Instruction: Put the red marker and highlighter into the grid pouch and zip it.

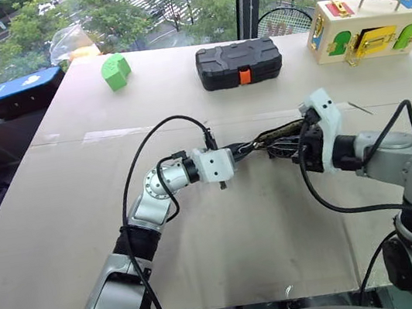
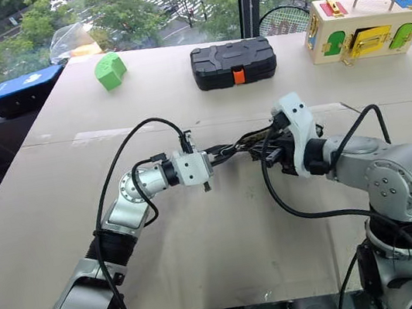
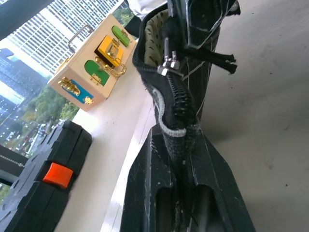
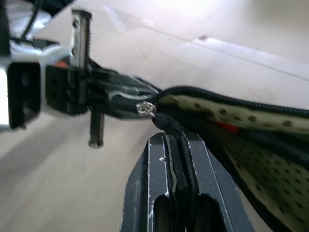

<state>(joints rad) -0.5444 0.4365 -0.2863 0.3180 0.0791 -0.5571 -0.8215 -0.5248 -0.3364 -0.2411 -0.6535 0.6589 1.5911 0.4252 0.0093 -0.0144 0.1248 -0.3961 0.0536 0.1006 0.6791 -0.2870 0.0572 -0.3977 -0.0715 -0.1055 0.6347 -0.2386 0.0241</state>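
Note:
The grid pouch [image 1: 275, 136] hangs stretched above the table between my two grippers. My left gripper [image 3: 186, 159] is shut on the pouch's closed zipper end. The right gripper [image 4: 175, 145] is shut on the black pull cord [image 4: 166, 124], just behind the metal zipper slider [image 4: 145, 109]. Past the slider the mouth gapes and shows a cream dotted lining [image 4: 270, 169]. A small patch of red [image 4: 227, 127] lies inside; I cannot tell whether it is the red marker. The highlighter is hidden.
At the back of the table stand a black hard case with an orange latch [image 1: 239, 63], a green house-shaped block [image 1: 116, 71] and a wooden latch box [image 1: 370, 25]. A blue device [image 1: 23, 91] sits off the table's back left corner.

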